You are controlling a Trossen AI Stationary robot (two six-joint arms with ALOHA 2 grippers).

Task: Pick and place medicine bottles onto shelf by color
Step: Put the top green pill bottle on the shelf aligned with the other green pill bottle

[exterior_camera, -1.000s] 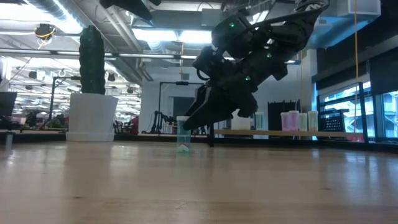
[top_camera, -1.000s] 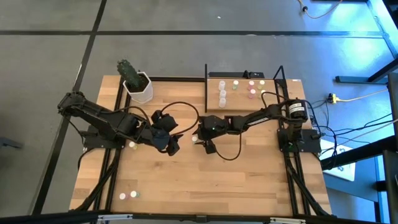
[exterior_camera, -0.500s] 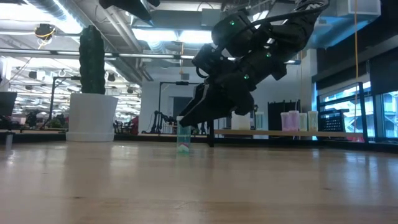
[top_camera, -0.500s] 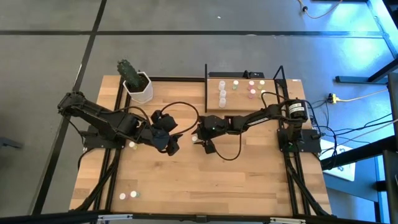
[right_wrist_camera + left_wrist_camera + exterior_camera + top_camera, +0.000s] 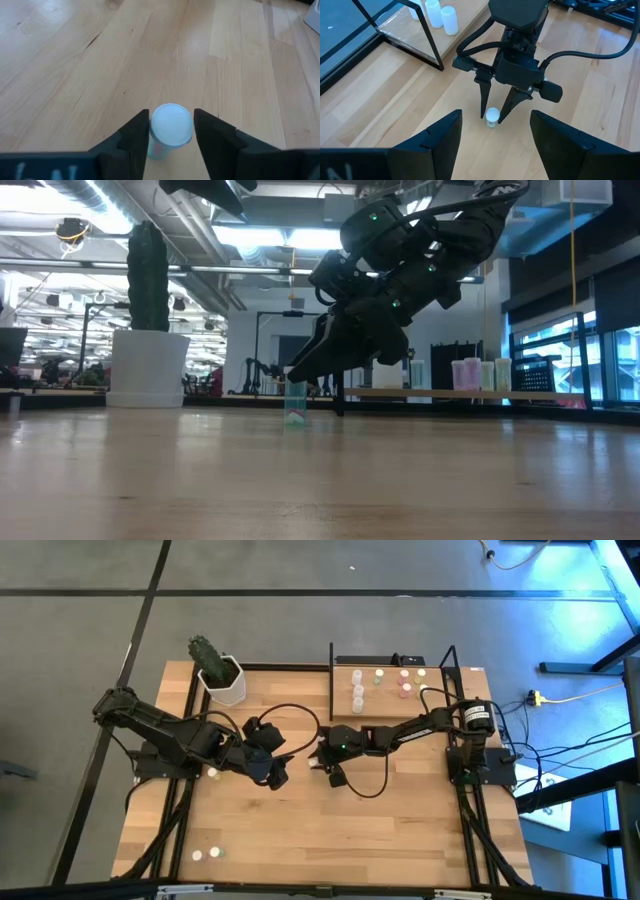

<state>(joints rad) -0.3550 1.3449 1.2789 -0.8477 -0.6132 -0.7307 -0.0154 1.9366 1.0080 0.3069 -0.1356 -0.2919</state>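
While the left gripper (image 5: 492,145) waits open-jawed at nine o'clock, the right gripper (image 5: 171,131) straddles a white-capped bottle (image 5: 170,127) standing mid-table (image 5: 400,830), jaws close on both sides, contact unclear; the shelf (image 5: 440,700) lies toward one o'clock.

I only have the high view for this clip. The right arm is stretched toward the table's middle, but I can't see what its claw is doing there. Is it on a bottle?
Observer: Yes. The right claw straddles a small bottle, one finger on each side.
Operator: Lifted yet?
Observer: No; in the low view the bottle stands upright on the table.
Operator: And the left claw?
Observer: The left claw is open and empty, facing that bottle.
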